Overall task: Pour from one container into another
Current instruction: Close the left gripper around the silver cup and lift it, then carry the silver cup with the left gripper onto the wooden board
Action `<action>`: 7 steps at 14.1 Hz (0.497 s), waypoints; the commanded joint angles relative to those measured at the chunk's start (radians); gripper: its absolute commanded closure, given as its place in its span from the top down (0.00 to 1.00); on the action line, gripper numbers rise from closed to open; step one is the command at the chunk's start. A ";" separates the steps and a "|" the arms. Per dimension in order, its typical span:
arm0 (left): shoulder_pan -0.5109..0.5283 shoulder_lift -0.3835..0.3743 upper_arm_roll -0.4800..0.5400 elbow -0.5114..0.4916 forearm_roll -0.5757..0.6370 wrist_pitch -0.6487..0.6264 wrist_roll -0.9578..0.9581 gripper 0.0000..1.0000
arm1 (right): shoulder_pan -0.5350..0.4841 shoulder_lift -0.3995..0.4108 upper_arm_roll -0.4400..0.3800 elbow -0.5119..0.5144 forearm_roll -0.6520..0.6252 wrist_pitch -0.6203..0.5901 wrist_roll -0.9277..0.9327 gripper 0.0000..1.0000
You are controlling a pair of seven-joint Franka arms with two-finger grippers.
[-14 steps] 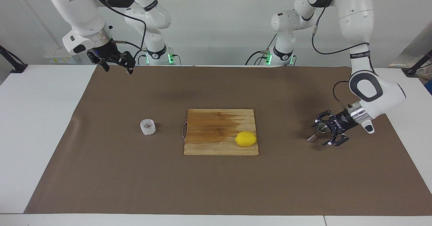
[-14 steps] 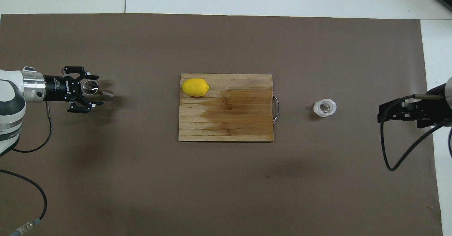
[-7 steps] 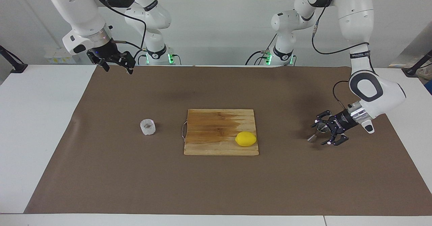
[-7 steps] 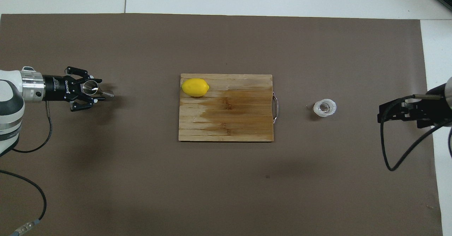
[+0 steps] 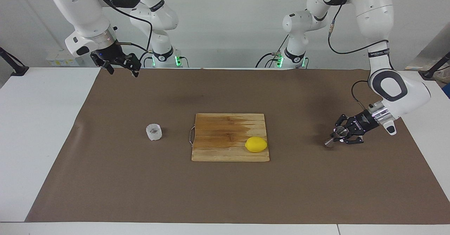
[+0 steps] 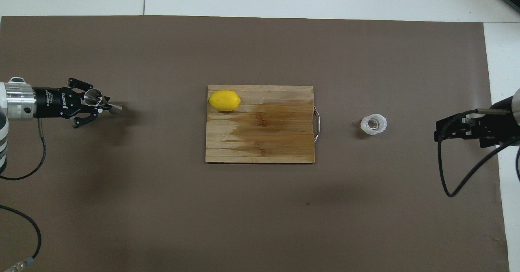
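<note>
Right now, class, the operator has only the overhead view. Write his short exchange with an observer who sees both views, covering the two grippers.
Operator: Is the right gripper down at the cup?
Observer: No. The right gripper hangs high over the right-hand edge of the mat in your view. It is open and well clear of the cup.
Operator: Is the jigger off the mat?
Observer: The left gripper is shut on the waist of the jigger. The jigger is tilted, with its lower end down by the mat. I cannot tell whether it touches.
</note>
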 commanded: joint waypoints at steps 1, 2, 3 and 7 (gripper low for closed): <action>-0.022 -0.085 -0.002 -0.035 -0.024 -0.019 0.003 0.00 | -0.008 0.000 0.005 0.002 0.017 0.012 0.012 1.00; -0.042 -0.105 -0.002 -0.040 -0.024 -0.019 -0.011 0.00 | -0.008 0.000 0.005 0.002 0.017 0.012 0.013 1.00; -0.070 -0.122 -0.002 -0.040 -0.024 -0.018 -0.032 0.00 | -0.008 0.000 0.005 0.002 0.017 0.012 0.013 1.00; -0.188 -0.160 0.000 -0.028 -0.024 0.011 -0.153 0.00 | -0.008 0.000 0.005 0.002 0.017 0.012 0.012 1.00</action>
